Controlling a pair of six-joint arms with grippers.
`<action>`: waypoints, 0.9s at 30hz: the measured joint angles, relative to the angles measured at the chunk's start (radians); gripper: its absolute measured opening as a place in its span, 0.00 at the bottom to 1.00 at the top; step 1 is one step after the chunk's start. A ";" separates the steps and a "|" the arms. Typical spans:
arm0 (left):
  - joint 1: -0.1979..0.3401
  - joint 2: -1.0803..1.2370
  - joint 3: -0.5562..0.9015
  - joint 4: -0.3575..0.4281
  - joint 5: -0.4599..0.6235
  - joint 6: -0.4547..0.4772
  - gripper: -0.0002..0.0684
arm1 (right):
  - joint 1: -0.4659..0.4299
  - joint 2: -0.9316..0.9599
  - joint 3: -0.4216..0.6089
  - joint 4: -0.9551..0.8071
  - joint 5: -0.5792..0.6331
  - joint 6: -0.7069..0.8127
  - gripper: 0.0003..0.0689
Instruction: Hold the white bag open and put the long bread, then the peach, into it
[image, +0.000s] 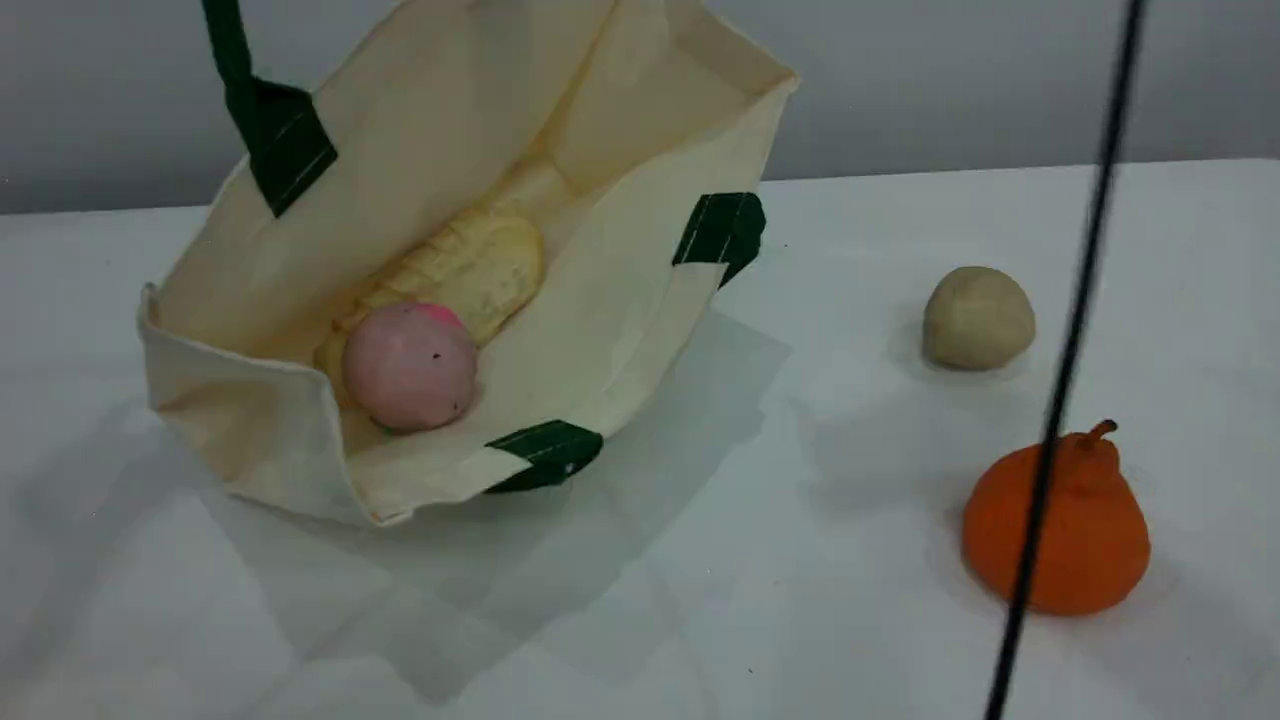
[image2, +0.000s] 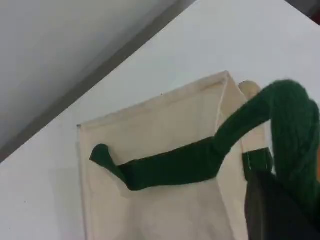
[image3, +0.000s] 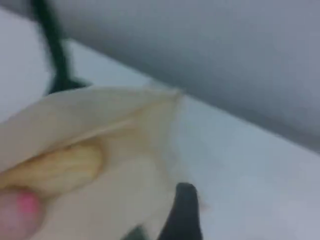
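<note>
In the scene view we see the white bag (image: 600, 330) on the left part of the table (image: 700, 620), its mouth pulled open and tipped toward us, with one dark green handle (image: 232, 60) drawn up out of the top edge. Inside lies the long bread (image: 480, 265), running lengthwise along the bottom. The peach (image: 408, 366) sits in the bag too, at the near end of the bread and touching it. Well to the right, outside the bag, a round beige ball (image: 977, 317) rests on the table, and nearer to us an orange pear (image: 1060, 525) with a stem. A thin black cable (image: 1065, 360) crosses in front of the pear. Neither gripper shows here.

In the left wrist view we look down on the bag's outer side (image2: 150, 165). A green strap (image2: 200, 157) runs across it and up into the left gripper (image2: 280, 200) at the lower right, whose fingers are clamped on that strap.

The right wrist view is blurred. We make out the bag's open rim (image3: 125, 105), the bread (image3: 60, 167) inside and a bit of the pink peach (image3: 17, 212) at the lower left. One dark fingertip (image3: 184, 212) of the right gripper stands beside the bag; its fingers are spread wide, holding nothing.
</note>
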 joint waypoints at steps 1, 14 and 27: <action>0.000 0.000 0.000 0.000 0.000 0.000 0.12 | -0.019 -0.013 0.000 0.000 0.000 0.003 0.84; 0.000 0.000 0.000 -0.010 -0.004 0.001 0.52 | -0.213 -0.043 0.000 0.000 0.058 0.020 0.84; 0.000 -0.068 0.000 0.089 0.001 -0.143 0.83 | -0.213 -0.148 0.000 -0.078 0.136 0.035 0.84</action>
